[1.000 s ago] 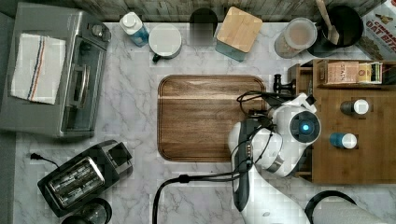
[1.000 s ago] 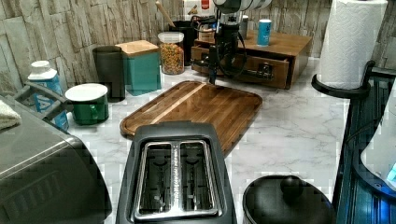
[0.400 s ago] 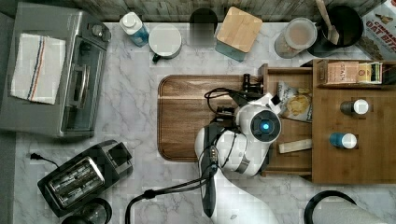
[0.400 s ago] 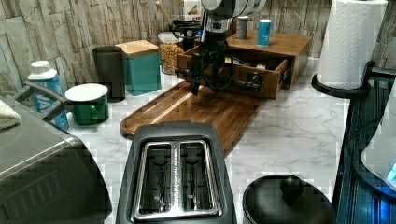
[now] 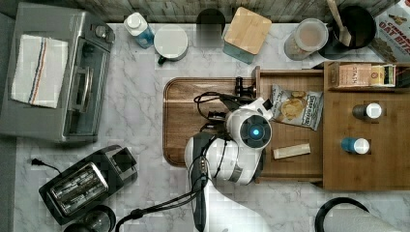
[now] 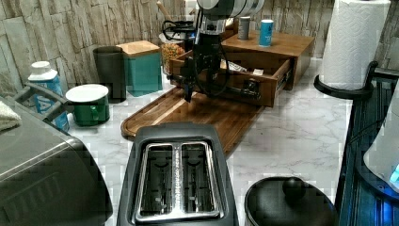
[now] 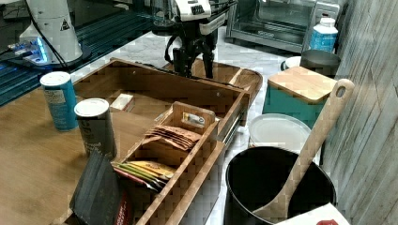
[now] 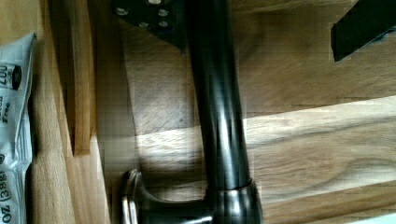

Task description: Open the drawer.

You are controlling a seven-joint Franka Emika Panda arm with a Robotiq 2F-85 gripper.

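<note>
The drawer (image 5: pixel 290 125) stands pulled well out of the wooden cabinet (image 5: pixel 367 130), its front reaching over the edge of the dark cutting board (image 5: pixel 193 121) that lies on the marble tabletop (image 5: pixel 140 121). Its inside is open to the top view: a chip bag (image 5: pixel 295 106) lies toward the back of the drawer and a small pale stick (image 5: pixel 291 151) lies nearer the arm's side. The long black bar handle (image 8: pixel 215 116) runs along the drawer front, and the end effector (image 6: pixel 189 87) hangs at that handle, just in front of the drawer face and above the cutting board. In the wrist view one dark fingertip (image 8: pixel 362 28) sits clear to one side of the bar, with a second dark piece on the bar's other side, so the fingers appear to stand apart around the handle rather than clamped on it, though contact on the hidden side cannot be ruled out. On that reading, the pull itself looks as good as finished and the step in hand is the release. The next move calls for lifting the end effector straight up off the bar, keeping both fingers clear of the handle posts (image 6: pixel 251 88) so the drawer is not nudged back toward the cabinet, and rising well above the drawer front before swinging away.
</note>
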